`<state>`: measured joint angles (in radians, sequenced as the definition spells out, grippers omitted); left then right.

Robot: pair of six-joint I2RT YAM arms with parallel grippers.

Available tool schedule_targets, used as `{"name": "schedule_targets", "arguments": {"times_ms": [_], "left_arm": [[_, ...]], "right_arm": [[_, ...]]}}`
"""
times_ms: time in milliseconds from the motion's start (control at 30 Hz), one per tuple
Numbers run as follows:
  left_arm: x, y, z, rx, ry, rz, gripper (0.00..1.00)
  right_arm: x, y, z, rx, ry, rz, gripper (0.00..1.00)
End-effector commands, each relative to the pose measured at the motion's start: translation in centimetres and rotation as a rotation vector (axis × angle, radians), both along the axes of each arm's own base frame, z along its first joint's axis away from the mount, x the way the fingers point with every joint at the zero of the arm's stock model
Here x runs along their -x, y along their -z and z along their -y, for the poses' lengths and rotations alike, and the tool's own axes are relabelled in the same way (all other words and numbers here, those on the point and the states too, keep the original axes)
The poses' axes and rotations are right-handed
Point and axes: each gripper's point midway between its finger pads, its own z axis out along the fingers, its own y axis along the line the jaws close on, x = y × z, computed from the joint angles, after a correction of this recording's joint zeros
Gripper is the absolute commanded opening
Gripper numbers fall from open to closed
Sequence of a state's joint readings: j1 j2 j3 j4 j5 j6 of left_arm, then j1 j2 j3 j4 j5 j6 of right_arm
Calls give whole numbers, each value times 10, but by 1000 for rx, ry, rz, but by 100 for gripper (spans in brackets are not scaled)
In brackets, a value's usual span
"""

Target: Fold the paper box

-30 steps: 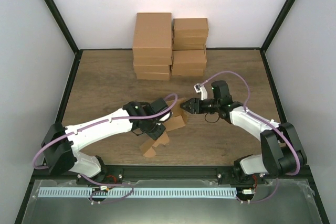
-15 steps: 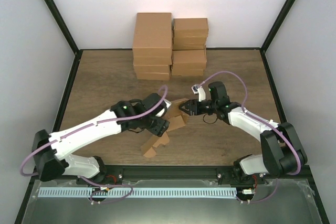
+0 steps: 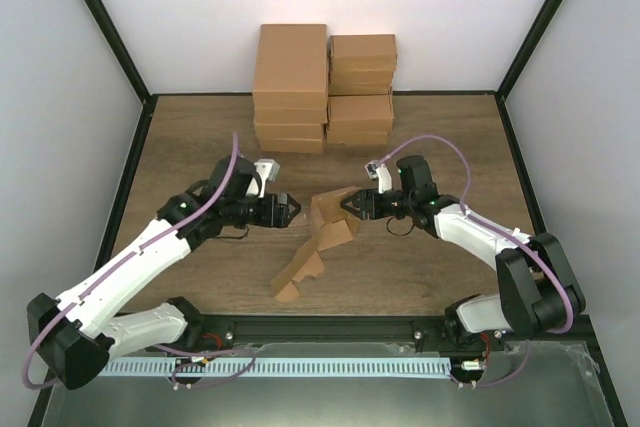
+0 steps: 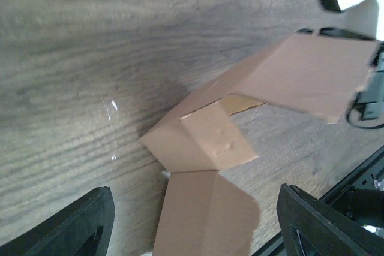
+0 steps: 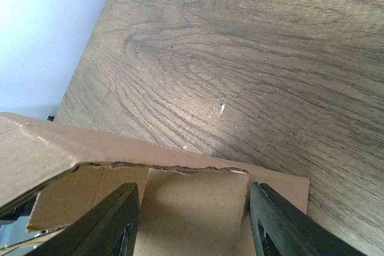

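- Dark wood-grain tabletop [image 3: 440, 137], enclosed by plain white walls.
- A tan-brown, half-folded thin cardboard paper box [image 3: 322, 237] lies mid-tabletop, its near end flat and its far panel raised.
- Left fingers [image 4: 78, 229] stand wide apart just left of the box, holding nothing.
- Right fingers [image 5: 108, 226] stand part open at the raised panel.
- Stacked brown cartons [image 3: 290, 87] sit against the far wall.
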<state>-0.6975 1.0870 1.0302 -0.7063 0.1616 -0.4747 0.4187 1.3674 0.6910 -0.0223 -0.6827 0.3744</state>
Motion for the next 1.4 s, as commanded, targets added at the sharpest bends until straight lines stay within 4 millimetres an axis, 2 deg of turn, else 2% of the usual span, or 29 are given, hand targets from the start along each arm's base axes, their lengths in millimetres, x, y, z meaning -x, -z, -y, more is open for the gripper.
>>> {"name": "schedule_targets", "arguments": {"times_ms": [0,233,400,800,1133,1200,1267,1367], "left_arm": [[0,19,9,159,22,-86,78],[-7,56,13,279,31,-148,80],[-7,68,16,316,54,-160,80],[-5,75,26,376,117,-143,80],[-5,82,25,372,123,-110,80],[-4,83,25,378,127,-104,82],[-3,84,24,381,128,-96,98],[-2,87,24,380,130,-93,100]], "right_arm": [[4,6,0,33,4,-22,52],[6,8,-3,-5,6,-46,53],[8,9,-4,-25,6,-63,53],[9,5,-6,-38,-2,-66,53],[9,6,-7,-41,-1,-77,53],[9,6,-7,-40,-2,-78,53],[9,6,-7,-41,-1,-78,53],[9,6,-7,-41,-1,-81,53]]}}
